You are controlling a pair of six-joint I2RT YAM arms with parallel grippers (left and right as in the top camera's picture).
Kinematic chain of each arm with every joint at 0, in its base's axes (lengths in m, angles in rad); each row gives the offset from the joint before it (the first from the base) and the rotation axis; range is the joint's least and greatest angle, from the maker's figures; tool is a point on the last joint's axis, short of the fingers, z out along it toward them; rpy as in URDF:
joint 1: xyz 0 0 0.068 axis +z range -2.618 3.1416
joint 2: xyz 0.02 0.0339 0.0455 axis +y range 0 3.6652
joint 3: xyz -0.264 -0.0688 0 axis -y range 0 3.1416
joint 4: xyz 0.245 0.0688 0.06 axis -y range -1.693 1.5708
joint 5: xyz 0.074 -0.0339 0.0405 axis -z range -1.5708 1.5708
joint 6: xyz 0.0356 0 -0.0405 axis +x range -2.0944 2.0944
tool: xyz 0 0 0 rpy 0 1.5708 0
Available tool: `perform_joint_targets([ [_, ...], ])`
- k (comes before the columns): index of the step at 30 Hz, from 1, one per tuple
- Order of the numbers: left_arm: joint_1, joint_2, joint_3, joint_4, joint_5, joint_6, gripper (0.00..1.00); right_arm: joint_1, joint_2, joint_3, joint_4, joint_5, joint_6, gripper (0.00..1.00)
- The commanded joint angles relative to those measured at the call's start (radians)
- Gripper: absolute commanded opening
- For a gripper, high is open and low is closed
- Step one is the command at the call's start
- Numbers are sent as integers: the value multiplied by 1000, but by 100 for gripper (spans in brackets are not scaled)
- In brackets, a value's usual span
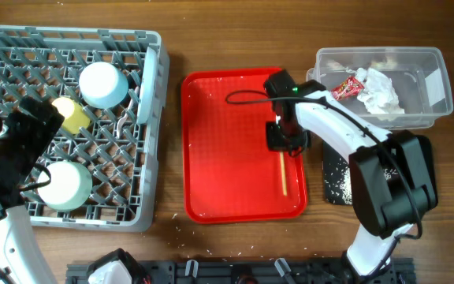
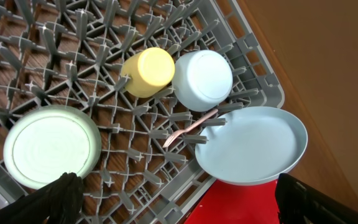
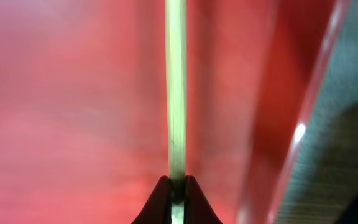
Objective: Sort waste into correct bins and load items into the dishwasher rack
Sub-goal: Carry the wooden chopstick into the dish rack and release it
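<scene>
Pinching a chopstick (image 3: 176, 93), right pincer (image 3: 177, 190) sits near the red tray rim (image 3: 312, 93).

The dishwasher rack (image 1: 69, 31) is a grey lattice on the brown wood-grain counter (image 1: 235, 31). The cup (image 2: 148, 71) is yellow, one bowl (image 2: 202, 79) pale blue, the other bowl (image 2: 51, 146) pale green, and the plate (image 2: 253, 146) pale blue. The red tray (image 1: 227, 158) carries a pale wooden chopstick (image 3: 176, 93). The clear tub (image 1: 377, 52) shows a red snack wrapper (image 1: 347, 87) and white tissue (image 1: 381, 91). The black tray (image 1: 337, 183) is speckled white.
</scene>
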Motion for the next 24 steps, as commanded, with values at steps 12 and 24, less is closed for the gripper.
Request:
perform_joint_targets([
  [12,6,1,3,-3,1,-10,100,391,-156,82,1038,-256,644,4],
  [24,6,1,3,-20,1,-10,100,573,105,82,1296,-65,584,13],
])
